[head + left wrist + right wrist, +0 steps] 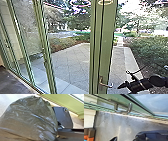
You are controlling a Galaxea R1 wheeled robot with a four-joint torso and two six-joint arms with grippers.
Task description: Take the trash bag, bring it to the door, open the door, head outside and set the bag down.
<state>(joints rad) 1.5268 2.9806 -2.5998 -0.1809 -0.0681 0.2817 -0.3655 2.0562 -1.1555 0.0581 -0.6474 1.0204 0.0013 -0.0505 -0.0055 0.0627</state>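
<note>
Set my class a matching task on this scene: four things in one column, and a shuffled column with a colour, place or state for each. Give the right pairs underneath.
Things
1. trash bag
2. door handle
3. paving
4. bushes

Descriptions
A. leafy and green, at the right of the head view
B. shiny bent metal, fixed to a green door frame
C. thin, wrinkled plastic, dull greyish brown
D. flat grey slabs, outdoors

Right pairs
1-C
2-B
3-D
4-A
</note>
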